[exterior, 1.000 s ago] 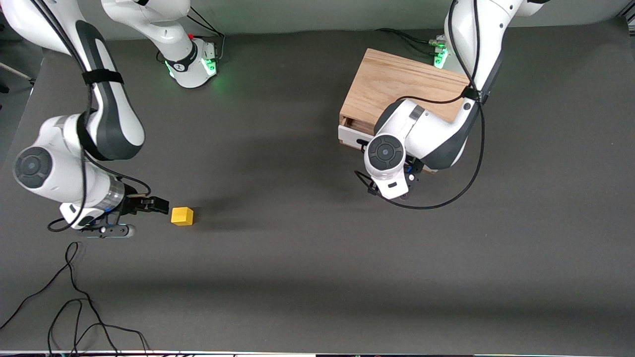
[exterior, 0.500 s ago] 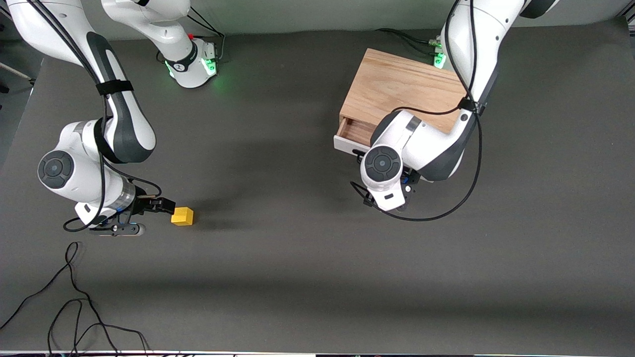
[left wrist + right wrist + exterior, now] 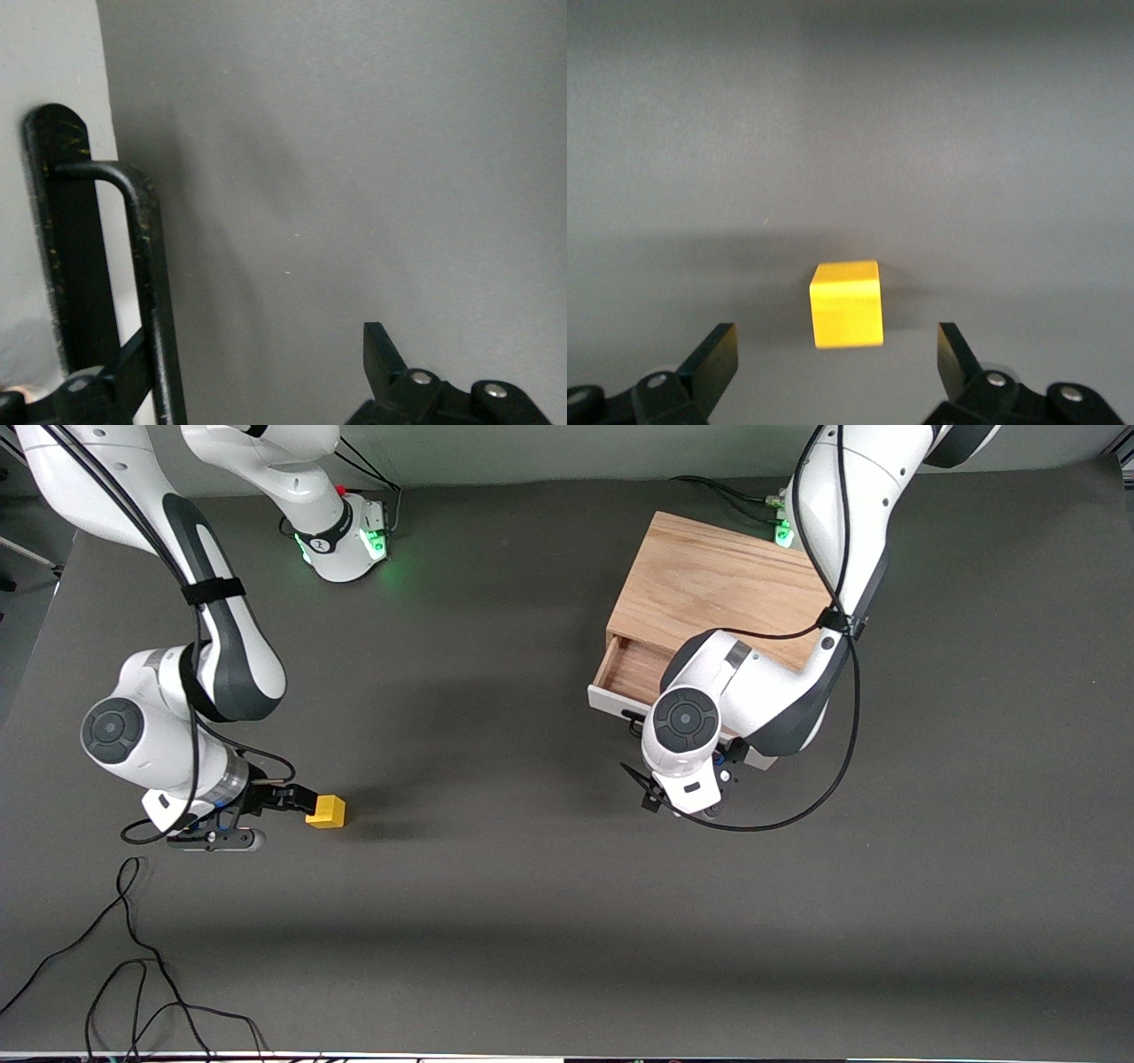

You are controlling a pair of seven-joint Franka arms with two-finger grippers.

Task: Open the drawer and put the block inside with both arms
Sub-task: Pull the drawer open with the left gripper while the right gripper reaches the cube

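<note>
The yellow block [image 3: 327, 810] sits on the dark table toward the right arm's end. My right gripper [image 3: 297, 802] is well above it and open; in the right wrist view the block [image 3: 847, 304] lies just ahead of and between its fingers [image 3: 718, 350], untouched. The drawer [image 3: 611, 701] is partly out of the wooden cabinet [image 3: 718, 589], its wood tray showing. My left gripper [image 3: 248, 354] is open, the black bar handle [image 3: 151, 292] lying just inside one finger [image 3: 120, 376]. In the front view the left arm's wrist [image 3: 684, 722] hides that gripper.
Loose black cables [image 3: 133, 957] lie on the table near the front camera at the right arm's end. The left arm's own cable [image 3: 797, 797] loops over the table in front of the drawer. The arms' green-lit bases [image 3: 345, 540] stand farthest from the camera.
The drawer has slid farther out of the cabinet, with the left arm's wrist moving the same way. My right gripper has moved down toward the block.
</note>
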